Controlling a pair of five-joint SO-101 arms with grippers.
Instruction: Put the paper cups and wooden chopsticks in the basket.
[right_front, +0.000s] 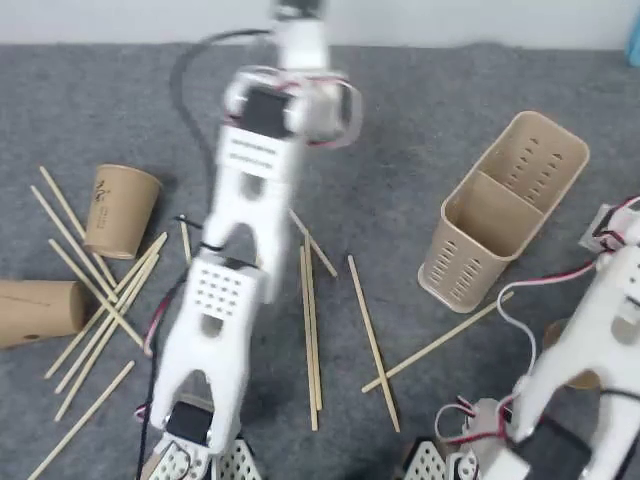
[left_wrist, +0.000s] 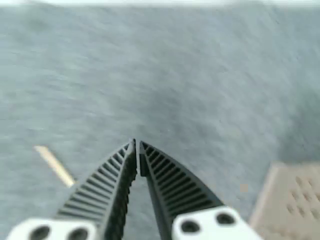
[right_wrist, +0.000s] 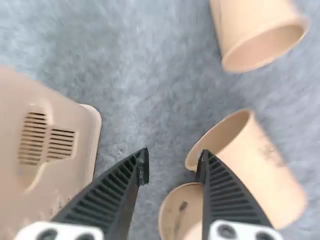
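The left pincer (left_wrist: 136, 145) hangs with its fingers together over bare grey worktop (left_wrist: 200, 75), and a corner of the basket (left_wrist: 290, 200) is just beside it. The right pincer (right_wrist: 173, 162) stands apart, one finger at the rim of a lying paper cup (right_wrist: 250, 165); a second cup (right_wrist: 255, 35) lies near. From above, the beige basket shows two compartments. Wooden chopsticks (right_front: 310, 330) lie scattered between it and two brown cups (right_front: 120, 210) toward the left edge.

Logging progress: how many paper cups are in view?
5. On the left: upper cup, edge cup. By the right gripper: far cup, near cup, third cup, partly cropped. More may be hidden.
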